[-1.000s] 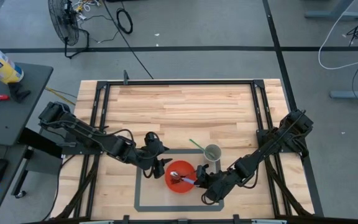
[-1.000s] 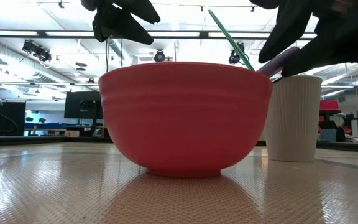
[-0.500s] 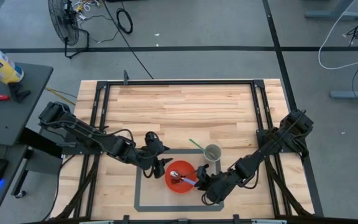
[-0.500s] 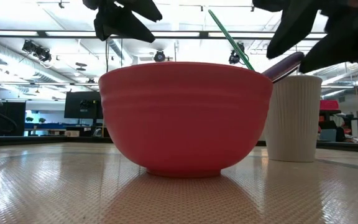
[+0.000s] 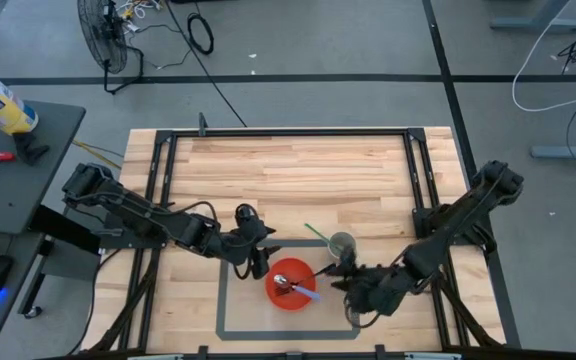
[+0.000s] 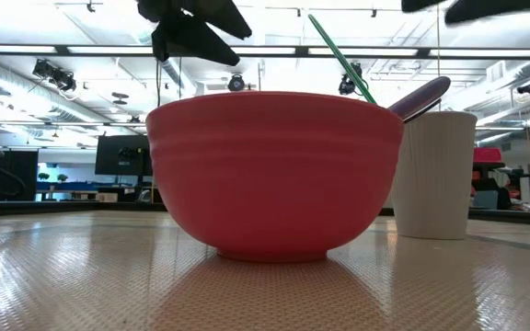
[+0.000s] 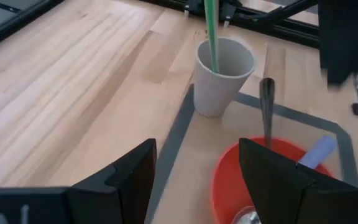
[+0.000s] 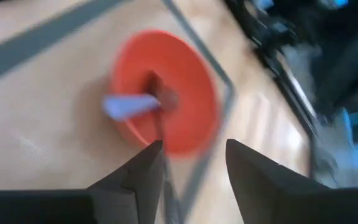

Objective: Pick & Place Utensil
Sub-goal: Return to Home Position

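Note:
A red bowl (image 5: pixel 290 284) stands inside a grey tape rectangle near the table's near edge. In it lies a utensil whose lavender handle (image 6: pixel 420 97) leans out over the rim toward the right. A metal utensil (image 7: pixel 266 107) is also in the bowl. A white cup (image 5: pixel 342 245) with a green straw (image 7: pixel 210 31) stands just behind the bowl. My right gripper (image 5: pixel 350 286) hovers open to the right of the bowl, clear of the handle. My left gripper (image 5: pixel 258 254) hangs open above the bowl's left side (image 6: pixel 191 23).
The grey tape rectangle (image 5: pixel 230 325) frames the bowl. The black frame rails (image 5: pixel 288 132) run along the table's edges. Bare wood (image 5: pixel 288 180) stretches across the far half of the table.
My right gripper has let go of the lavender handle. It has risen and drawn back toward the table's right edge. The utensil has stayed in the bowl, with its handle resting on the rim.

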Tool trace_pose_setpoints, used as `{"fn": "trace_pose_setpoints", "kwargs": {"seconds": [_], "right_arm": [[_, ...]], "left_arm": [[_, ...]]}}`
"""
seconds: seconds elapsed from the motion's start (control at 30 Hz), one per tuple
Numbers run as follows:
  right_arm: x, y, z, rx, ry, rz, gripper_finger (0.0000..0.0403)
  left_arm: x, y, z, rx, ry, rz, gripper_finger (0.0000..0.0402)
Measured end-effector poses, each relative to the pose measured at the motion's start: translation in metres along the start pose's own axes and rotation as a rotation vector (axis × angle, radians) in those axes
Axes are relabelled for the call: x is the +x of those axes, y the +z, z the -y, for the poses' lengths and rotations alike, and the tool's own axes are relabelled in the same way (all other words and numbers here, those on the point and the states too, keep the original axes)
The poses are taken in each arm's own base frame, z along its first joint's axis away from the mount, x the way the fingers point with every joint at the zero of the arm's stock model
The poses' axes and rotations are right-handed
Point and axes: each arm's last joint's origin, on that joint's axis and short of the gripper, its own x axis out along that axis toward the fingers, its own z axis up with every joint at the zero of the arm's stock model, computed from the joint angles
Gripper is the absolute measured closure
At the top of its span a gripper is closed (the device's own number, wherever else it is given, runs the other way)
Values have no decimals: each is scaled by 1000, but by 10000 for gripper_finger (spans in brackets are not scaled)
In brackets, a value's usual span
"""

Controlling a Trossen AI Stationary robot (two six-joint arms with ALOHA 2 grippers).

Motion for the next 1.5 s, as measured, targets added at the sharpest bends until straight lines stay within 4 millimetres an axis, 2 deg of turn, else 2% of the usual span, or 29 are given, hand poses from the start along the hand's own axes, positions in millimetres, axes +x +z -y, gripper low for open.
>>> {"fn": "trace_pose_setpoints", "kwargs": {"seconds": [0.1,0.23,0.33,0.47,0.57,0.7,0.87,1.0,1.17,1.33,1.5], "right_arm": [[-25,-5,15,111,-67,-19,218],[-58,-12,34,273,-42,31,212],[-77,-16,45,379,5,84,211],[-91,-22,52,451,39,130,211],[-95,-32,51,502,57,137,211],[-95,-48,46,573,61,125,211],[-97,-66,44,634,20,144,214],[-100,-82,48,678,-15,170,232],[-103,-104,63,726,-46,245,275],[-103,-122,74,740,-79,357,336],[-98,-139,80,740,-98,450,395]], "left_arm": [[0,-2,-3,50,59,2,170],[-3,-8,-11,103,142,-53,170],[0,-9,-13,98,66,-87,170],[13,-19,-18,89,-75,-48,170],[21,-34,-33,85,-69,-20,170],[18,-38,-50,34,-129,102,178],[3,-38,-78,-3,-153,233,224],[-10,-44,-101,-10,-152,283,271],[-27,-53,-125,-15,-154,333,330],[-45,-66,-144,-38,-157,392,387],[-59,-85,-158,-58,-156,439,393]]}}
